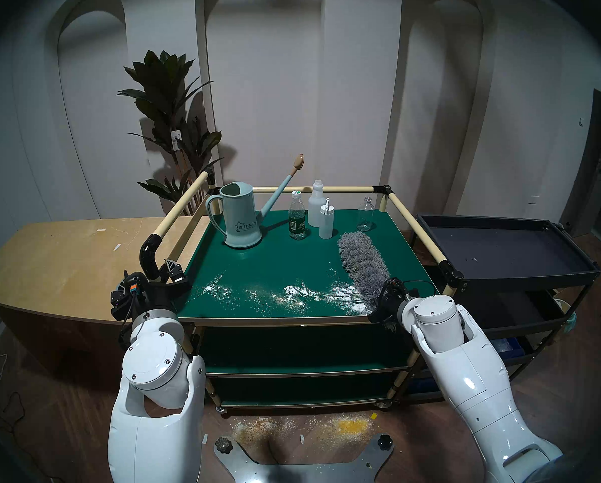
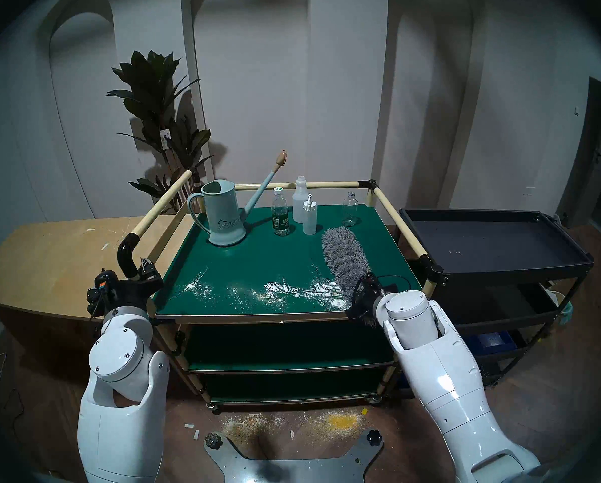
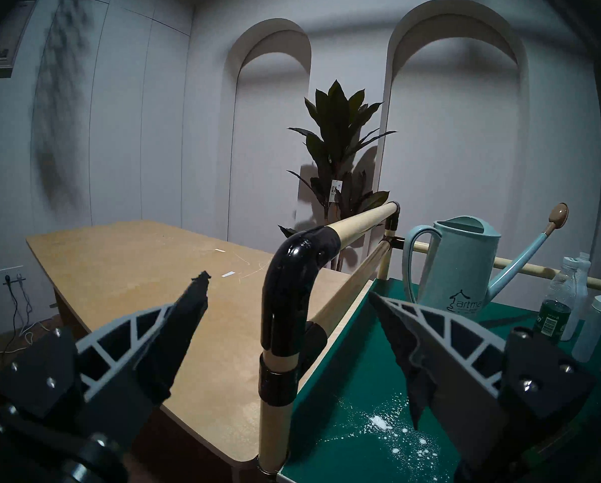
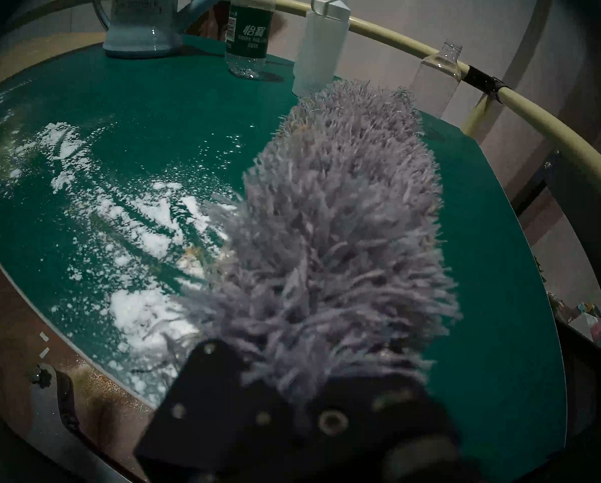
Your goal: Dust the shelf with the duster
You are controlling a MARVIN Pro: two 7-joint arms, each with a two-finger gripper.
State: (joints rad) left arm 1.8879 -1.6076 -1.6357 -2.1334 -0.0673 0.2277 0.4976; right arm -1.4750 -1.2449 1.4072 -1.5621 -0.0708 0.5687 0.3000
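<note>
The right hand point(image 1: 379, 302) is closed tight on the duster point(image 1: 363, 266) at its near end, where grey fibres spill around the black hand body; the fingers themselves are buried in the fluff. The duster head lies along the right part of the shelf point(image 1: 264, 262), pointing away toward the far rail, its near end at the edge of the white powder point(image 1: 292, 292) scattered in patches along the shelf's front strip. In the right wrist view the powder point(image 4: 145, 228) shows streaks just left of the fibres.

The left hand point(image 1: 173, 275) has its fingers spread wide and holds nothing; it sits at the shelf's front left corner, with the black elbow joint point(image 3: 292, 280) of the cream rail standing between the two fingers, one finger over the plywood bench point(image 3: 135, 262) and the other over the green board.

At the back of the shelf stand a pale blue watering can point(image 1: 239, 221) printed "artman" with a small house mark, a water bottle point(image 1: 297, 219) whose green label carries Chinese characters, a white bottle point(image 1: 315, 203), a small white dispenser bottle point(image 1: 326, 221) and a clear glass bottle point(image 1: 366, 214). A black tray cart point(image 1: 501, 252) stands to the right, a potted plant point(image 1: 173, 123) behind with a white tag too small to read
</note>
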